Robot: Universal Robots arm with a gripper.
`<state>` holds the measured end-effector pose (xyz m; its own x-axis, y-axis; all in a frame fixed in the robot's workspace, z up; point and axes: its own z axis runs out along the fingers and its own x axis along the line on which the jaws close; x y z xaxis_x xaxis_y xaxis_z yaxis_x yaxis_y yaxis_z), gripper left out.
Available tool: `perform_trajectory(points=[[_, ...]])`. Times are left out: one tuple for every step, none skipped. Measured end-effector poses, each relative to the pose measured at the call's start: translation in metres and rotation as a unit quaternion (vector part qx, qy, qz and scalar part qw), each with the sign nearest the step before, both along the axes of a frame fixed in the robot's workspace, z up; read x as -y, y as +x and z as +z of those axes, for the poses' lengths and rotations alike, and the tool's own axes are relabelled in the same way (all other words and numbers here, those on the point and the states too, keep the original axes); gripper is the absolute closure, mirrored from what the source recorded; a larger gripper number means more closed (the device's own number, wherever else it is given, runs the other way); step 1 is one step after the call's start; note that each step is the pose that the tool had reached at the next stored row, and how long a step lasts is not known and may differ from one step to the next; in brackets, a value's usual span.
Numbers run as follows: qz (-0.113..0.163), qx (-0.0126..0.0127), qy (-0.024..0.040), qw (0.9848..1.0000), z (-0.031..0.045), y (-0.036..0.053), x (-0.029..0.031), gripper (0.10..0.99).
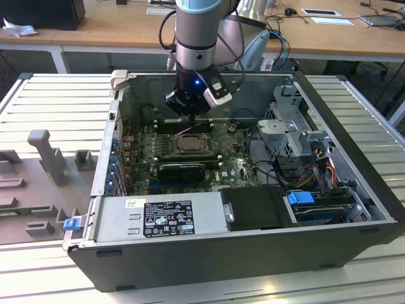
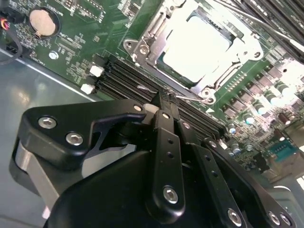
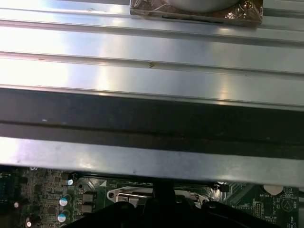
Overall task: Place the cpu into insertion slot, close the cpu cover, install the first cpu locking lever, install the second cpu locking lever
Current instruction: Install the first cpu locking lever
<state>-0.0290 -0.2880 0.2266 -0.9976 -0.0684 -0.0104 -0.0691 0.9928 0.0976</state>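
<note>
The cpu point(image 2: 205, 46), a pale square chip, lies in the insertion slot point(image 1: 188, 143) on the green board. The silvery cpu cover point(image 2: 151, 42) lies flat around it as a frame. A thin wire locking lever point(image 2: 190, 97) rises at a slant from the socket's back edge, beside the black memory slots. My gripper point(image 2: 164, 100) is shut, its black fingertips together right at that lever, and I cannot tell whether they touch it. In the exterior view my gripper point(image 1: 190, 109) hangs just behind the socket. In the first wrist view the finger point(image 3: 164, 190) stands before the socket's edge point(image 3: 127, 194).
The open computer case point(image 1: 107, 158) lies on a slatted metal table point(image 1: 57, 95). Its side walls, a silver-grey power supply point(image 1: 168, 218), a drive cage point(image 1: 294, 123) and cables point(image 1: 266, 152) ring the board. A coin cell point(image 2: 43, 21) sits on the board.
</note>
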Motion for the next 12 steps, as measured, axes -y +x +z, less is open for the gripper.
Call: perform_trajectory(points=[[0.000,0.0000,0.0001,1.0000,-0.0007,0.0010,-0.0001,0.980],[0.000,0.0000,0.0001,1.0000,-0.0015,0.0018,-0.0002,0.980],[0.000,0.0000,0.0000,1.0000,-0.0025,0.0026,-0.0004,0.980],[0.000,0.0000,0.0000,1.0000,-0.0035,0.0029,-0.0005,0.980],[0.000,0.0000,0.0000,1.0000,-0.0044,0.0030,-0.0006,0.980],[0.000,0.0000,0.0000,1.0000,-0.0052,0.0032,-0.0008,0.980],[0.001,0.0000,0.0000,1.0000,-0.0060,0.0035,-0.0011,0.980],[0.002,0.0000,0.0000,1.0000,-0.0067,0.0038,-0.0014,0.980],[0.003,0.0000,0.0000,1.0000,-0.0072,0.0043,-0.0017,0.980],[0.003,0.0000,0.0000,1.0000,-0.0077,0.0045,-0.0019,0.980],[0.004,0.0000,0.0000,1.0000,-0.0084,0.0049,-0.0021,0.980],[0.004,0.0000,0.0000,1.0000,-0.0088,0.0051,-0.0022,0.980]])
